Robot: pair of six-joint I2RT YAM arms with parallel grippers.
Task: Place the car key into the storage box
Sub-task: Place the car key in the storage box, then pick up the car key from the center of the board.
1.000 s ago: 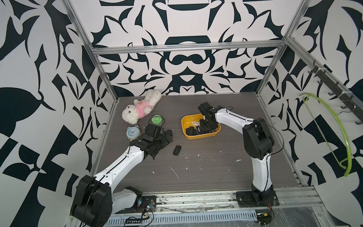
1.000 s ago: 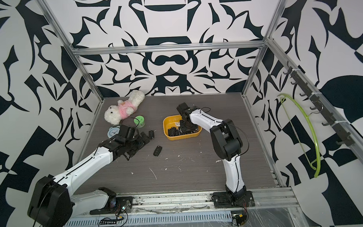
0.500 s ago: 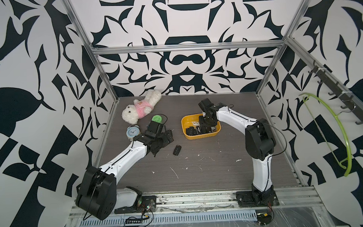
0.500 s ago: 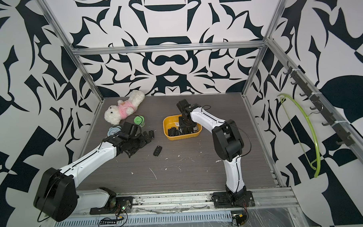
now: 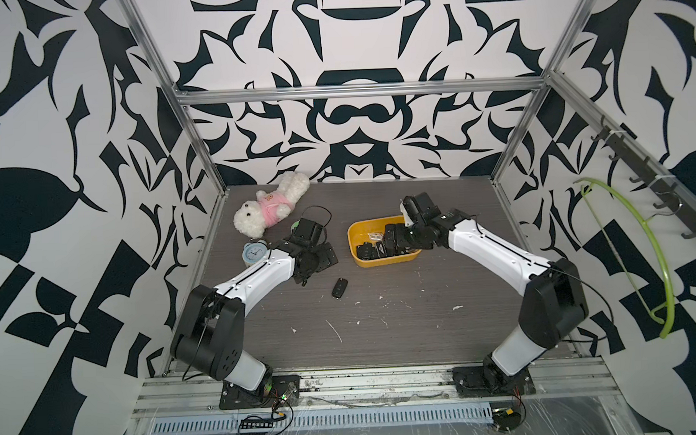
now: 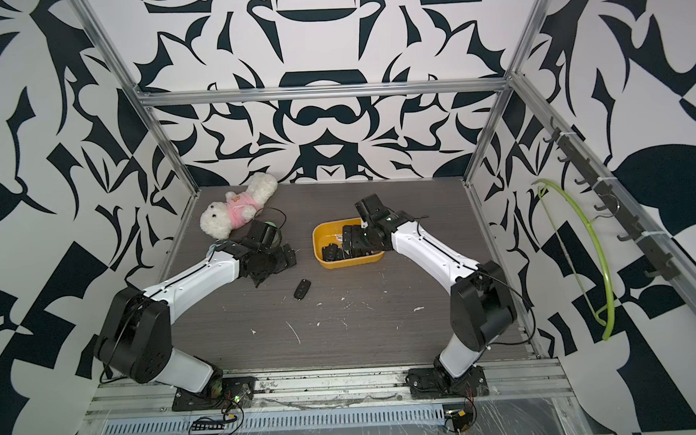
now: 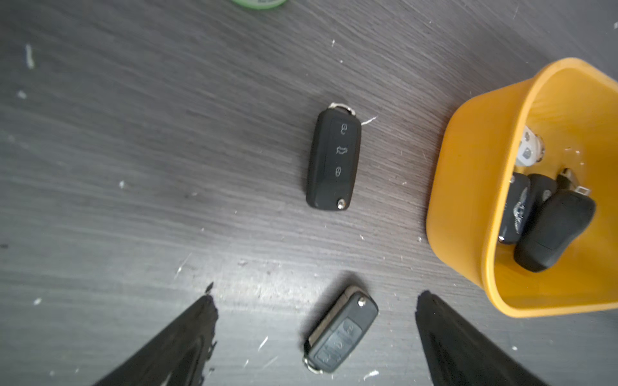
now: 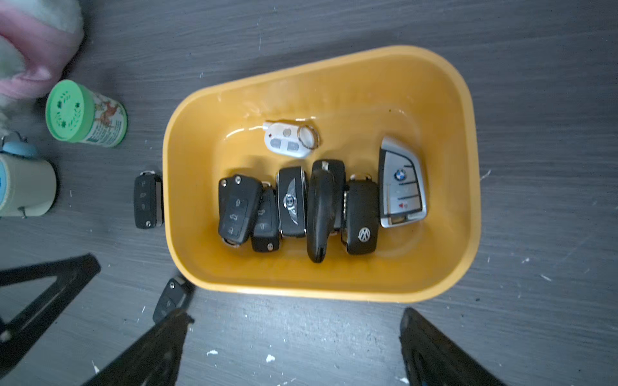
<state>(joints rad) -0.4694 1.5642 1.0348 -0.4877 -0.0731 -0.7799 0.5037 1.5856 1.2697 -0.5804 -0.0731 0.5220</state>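
In the storage box (image 8: 334, 287), the silver fob (image 8: 401, 182) reads BMW, the black fob (image 8: 363, 217) VW. Print on the green jar (image 8: 83, 115) is blurred. The car key (image 7: 341, 329) lies on the desk (image 7: 133, 133) between the open, empty fingers of the left hand (image 7: 316, 295); the right hand (image 8: 297, 315) gapes empty.

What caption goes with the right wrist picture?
Right gripper open near the storage box of car keys, two more keys outside.
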